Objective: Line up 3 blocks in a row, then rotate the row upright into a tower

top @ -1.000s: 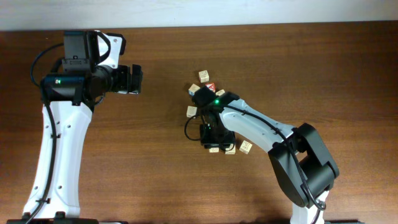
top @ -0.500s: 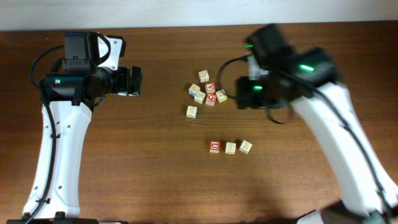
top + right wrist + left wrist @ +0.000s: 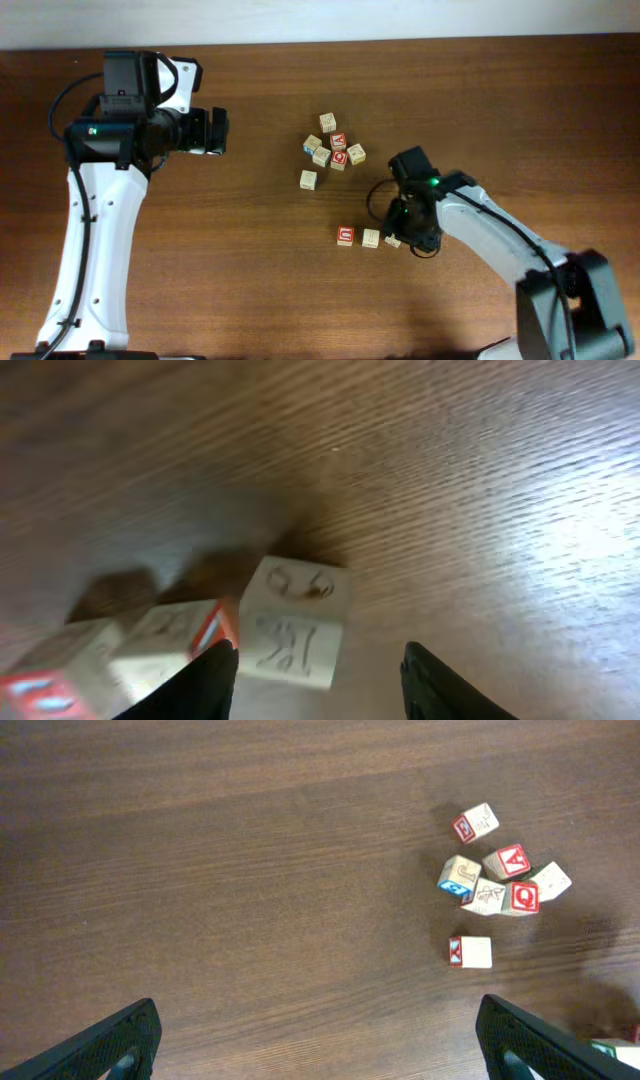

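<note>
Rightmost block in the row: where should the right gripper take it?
Take the rightmost block from above, on the two side faces clear of the middle block. It sits flat but seems askew, one corner near that neighbour, leaving little room there.

we see three small wooden letter cubes in a near-straight row: a red-topped cube point(image 3: 345, 236) at the left end, a middle cream cube point(image 3: 371, 238) just beside it, and an end cream cube point(image 3: 392, 241), partly hidden.

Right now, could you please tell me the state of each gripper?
Left gripper: open, empty.
Right gripper: open around a block, not gripping.
</note>
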Available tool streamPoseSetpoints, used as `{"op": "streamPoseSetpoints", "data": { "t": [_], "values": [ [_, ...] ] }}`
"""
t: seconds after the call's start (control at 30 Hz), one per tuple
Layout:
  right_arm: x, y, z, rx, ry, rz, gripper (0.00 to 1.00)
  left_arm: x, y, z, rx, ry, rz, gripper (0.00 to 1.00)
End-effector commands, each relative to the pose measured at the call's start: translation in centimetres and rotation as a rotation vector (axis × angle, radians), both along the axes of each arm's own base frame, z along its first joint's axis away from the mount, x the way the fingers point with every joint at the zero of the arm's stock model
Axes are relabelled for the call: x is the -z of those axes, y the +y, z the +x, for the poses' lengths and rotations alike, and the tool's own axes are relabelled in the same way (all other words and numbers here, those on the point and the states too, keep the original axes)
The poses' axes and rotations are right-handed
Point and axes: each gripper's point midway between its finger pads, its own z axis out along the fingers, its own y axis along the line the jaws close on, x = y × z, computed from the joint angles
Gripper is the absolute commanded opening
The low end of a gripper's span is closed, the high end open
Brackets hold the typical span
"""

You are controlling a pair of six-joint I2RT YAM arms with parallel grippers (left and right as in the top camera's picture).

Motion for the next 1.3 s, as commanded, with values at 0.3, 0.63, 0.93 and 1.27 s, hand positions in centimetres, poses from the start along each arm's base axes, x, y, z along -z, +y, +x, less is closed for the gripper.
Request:
{"op": "streamPoseSetpoints", "data": {
  "t": [0.3, 0.63, 0.93, 1.27],
  "values": [
    [1.1, 1.3, -0.5, -0.444, -0.010, 0.063, 0.44, -0.3, 0.1, -0.1, -0.009, -0.002, -0.007, 0.99],
    [-5.1, -1.3, 2.7, -0.459, -0.021, -0.058, 0.45, -0.3, 0.1, -0.2, -0.009, 0.002, -0.007, 0.99],
    [0.4, -0.3, 4.2, -0.422, -0.140, 0.042, 0.10, -0.1, 0.1, -0.4, -0.009, 0.010, -0.007, 0.99],
    [1.6, 1.7, 3.3, -0.472, -0.123, 0.053, 0.12, -0.2, 0.1, -0.4, -0.009, 0.010, -0.007, 0.99]
  ]
}}
